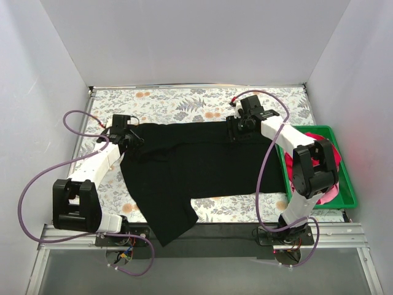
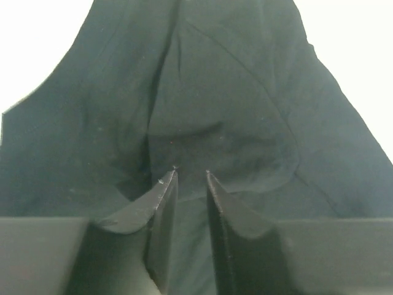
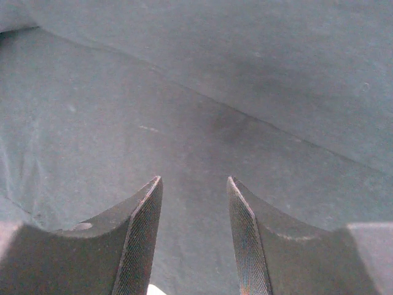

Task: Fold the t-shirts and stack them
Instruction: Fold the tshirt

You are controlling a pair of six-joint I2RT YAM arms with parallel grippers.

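Black t-shirt lies spread across mid-frame, creased, with no tidy fold that I can make out. One corner droops over the near table edge, lower centre-left. Pinkish-red t-shirt sits bunched in the green crate at right. Folding looks barely begun; stacking is all to do.

Left gripper is at the shirt's upper-left edge, jaws narrowly apart, nothing pinched. Right gripper is at the upper-right edge, jaws apart over cloth.

Table shows along the top, giving working room there. Walls are close either side.

left arm — white links, black joints | right arm same | cables purple loops | right gripper — black, ridged fingers
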